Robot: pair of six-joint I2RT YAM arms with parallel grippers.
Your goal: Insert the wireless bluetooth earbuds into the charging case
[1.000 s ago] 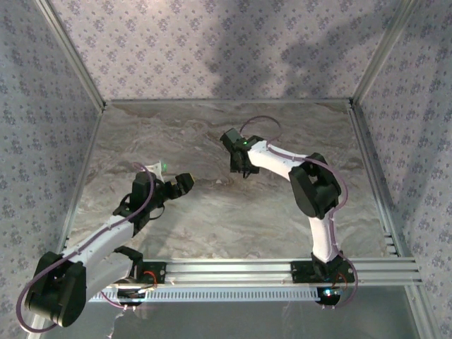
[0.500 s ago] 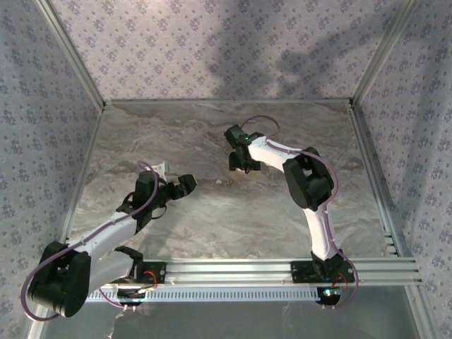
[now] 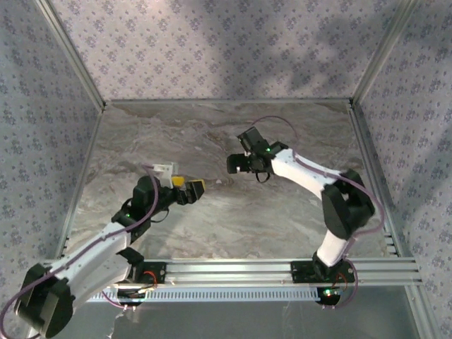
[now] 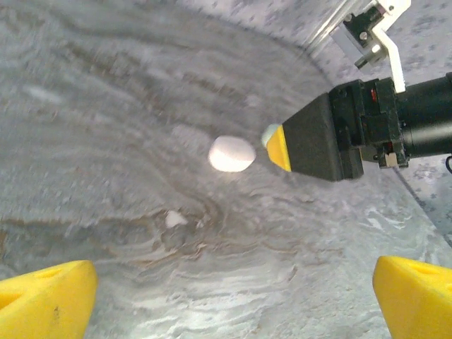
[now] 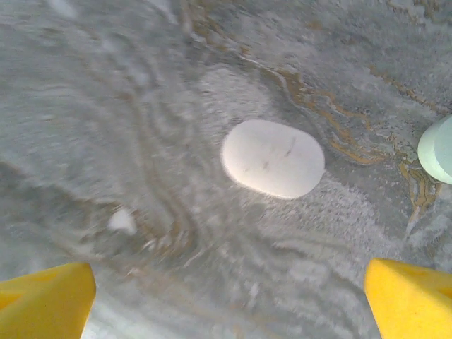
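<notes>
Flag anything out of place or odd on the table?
One tiny whitish earbud lies loose on the table, apart from the white oval case, which looks shut. A pale green case sits nearby, apart. Nothing looks damaged.

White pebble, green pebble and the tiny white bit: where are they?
white case [image 5: 273, 158]: right wrist view, middle of its top.
pale green case [image 5: 439, 150]: right wrist view, visible part at right edge.
earbud [image 5: 122, 220]: right wrist view, its middle.
</notes>
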